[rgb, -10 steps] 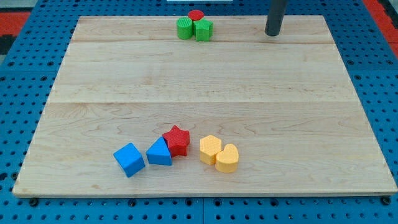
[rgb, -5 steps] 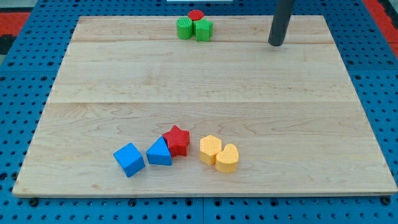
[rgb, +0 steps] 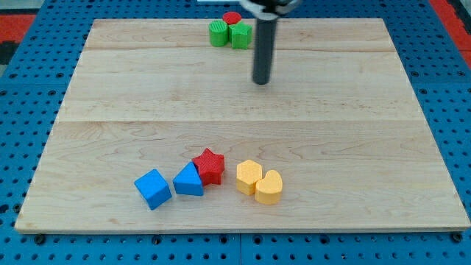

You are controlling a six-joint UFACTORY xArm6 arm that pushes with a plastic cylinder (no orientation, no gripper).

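Observation:
My tip rests on the wooden board in its upper middle, touching no block. Nearest to it, up and to the left at the board's top edge, sit a green star, a green rounded block and a red cylinder packed together. Far below, near the bottom edge, a red star touches a blue triangular block. A blue cube lies just left of them. To the star's right a yellow hexagon block and a yellow heart-like block lie pressed together.
The board lies on a blue pegboard surface that surrounds it on all sides. A red area shows at the view's top left corner, and another at the top right.
The rod has moved left and down the view, from the board's top right edge to its upper middle. No block has moved.

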